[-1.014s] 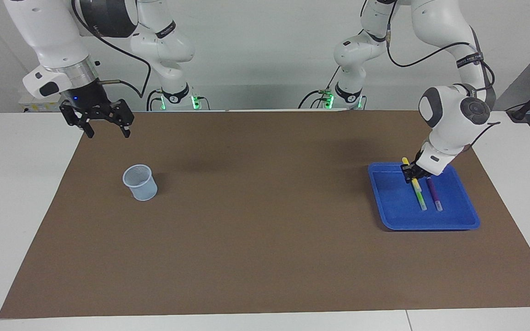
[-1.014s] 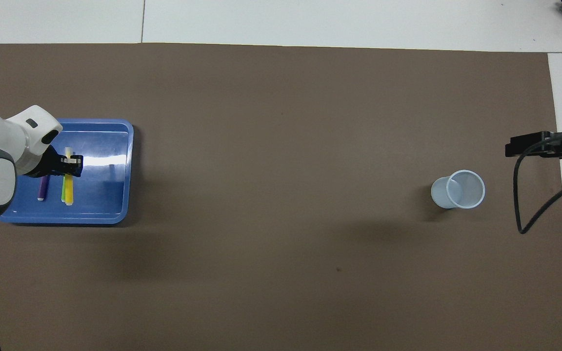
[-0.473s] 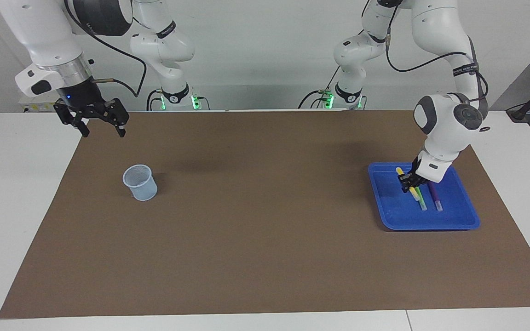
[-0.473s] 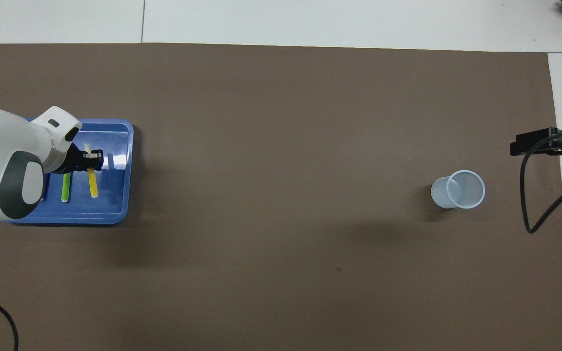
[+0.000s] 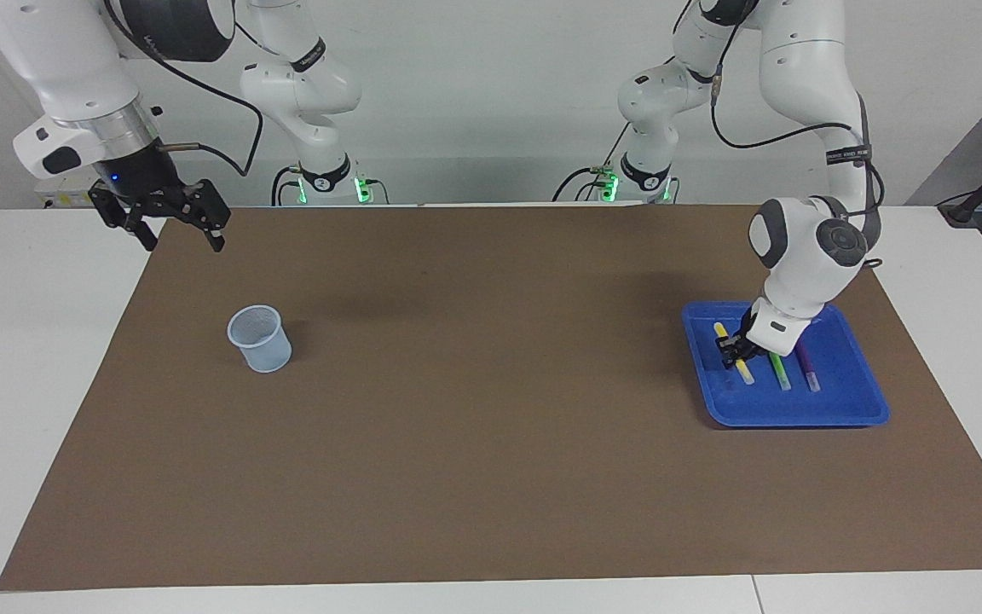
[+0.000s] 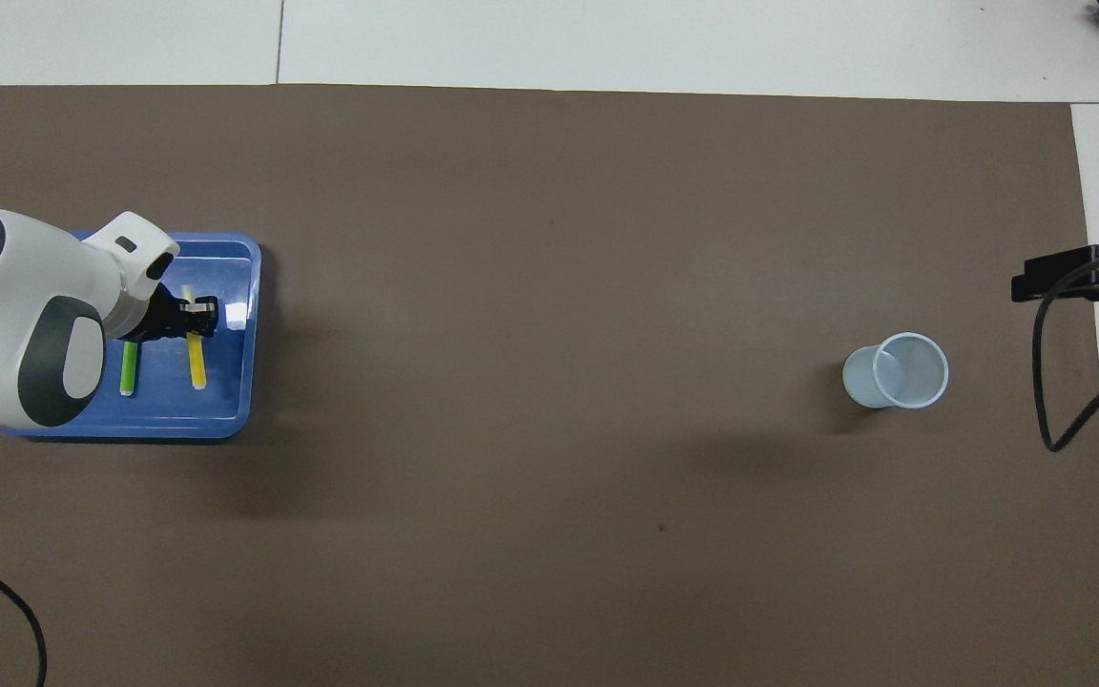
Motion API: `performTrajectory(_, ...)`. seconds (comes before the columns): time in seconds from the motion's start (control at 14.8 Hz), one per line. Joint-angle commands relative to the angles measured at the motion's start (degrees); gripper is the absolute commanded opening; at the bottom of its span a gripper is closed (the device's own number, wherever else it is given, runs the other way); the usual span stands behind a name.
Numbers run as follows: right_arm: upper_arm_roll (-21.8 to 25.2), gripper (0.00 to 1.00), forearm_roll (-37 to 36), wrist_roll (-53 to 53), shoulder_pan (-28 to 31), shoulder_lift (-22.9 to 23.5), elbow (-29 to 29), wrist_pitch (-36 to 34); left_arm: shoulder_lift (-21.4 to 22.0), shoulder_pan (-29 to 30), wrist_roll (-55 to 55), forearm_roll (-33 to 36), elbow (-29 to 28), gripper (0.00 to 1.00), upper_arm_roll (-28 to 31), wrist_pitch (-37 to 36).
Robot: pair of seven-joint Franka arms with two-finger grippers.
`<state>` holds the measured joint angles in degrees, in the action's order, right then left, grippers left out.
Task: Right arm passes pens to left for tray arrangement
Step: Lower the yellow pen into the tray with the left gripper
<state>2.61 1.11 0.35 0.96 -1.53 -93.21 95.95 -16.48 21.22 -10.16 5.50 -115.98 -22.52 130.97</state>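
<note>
The blue tray lies at the left arm's end of the table. My left gripper is low inside it, shut on the yellow pen, which is tilted with its lower end at the tray floor. The green pen and the purple pen lie flat in the tray beside it. In the overhead view the left gripper holds the yellow pen beside the green pen in the tray; the arm hides the purple pen. My right gripper hangs open and empty over the mat's edge at the right arm's end.
A small translucent pale-blue cup stands upright on the brown mat toward the right arm's end, also in the overhead view. The right gripper's black body and cable show at the mat's edge.
My left gripper has carried the yellow pen sideways off the green pen toward the table's middle and lowered it into the tray. My right gripper has drifted back toward its own end.
</note>
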Motion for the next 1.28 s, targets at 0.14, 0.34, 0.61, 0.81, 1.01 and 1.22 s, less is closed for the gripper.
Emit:
performTrajectory(0.14,0.7,1.0,-0.1,-1.4,-0.5,2.0,5.2,-4.4,0.8,-0.4,-0.5,1.1,-2.1,0.0,0.4,1.2)
performTrajectory(0.34,0.7,1.0,0.2,-1.4,-0.6,2.2,5.8,-4.8,0.8,-0.4,-0.5,1.1,-2.4,0.53,0.4,1.4)
performTrajectory(0.61,0.7,1.0,0.3,-1.3,-0.7,2.1,5.4,-5.1,0.8,-0.4,-0.6,1.1,-2.4,0.6,0.4,1.3)
performTrajectory(0.81,0.8,1.0,0.3,-1.3,-1.3,2.1,5.6,-5.5,0.8,-0.5,-0.8,1.1,-1.4,0.6,0.4,0.4)
performTrajectory(1.01,1.8,1.0,0.4,-1.3,-2.6,2.1,5.6,-5.5,0.9,-0.5,-1.0,1.1,1.0,0.6,0.4,-2.6)
performTrajectory(1.22,1.3,1.0,0.3,-1.1,-2.5,1.8,5.5,-5.5,1.6,-0.2,-0.7,1.1,6.3,0.84,0.4,-11.8)
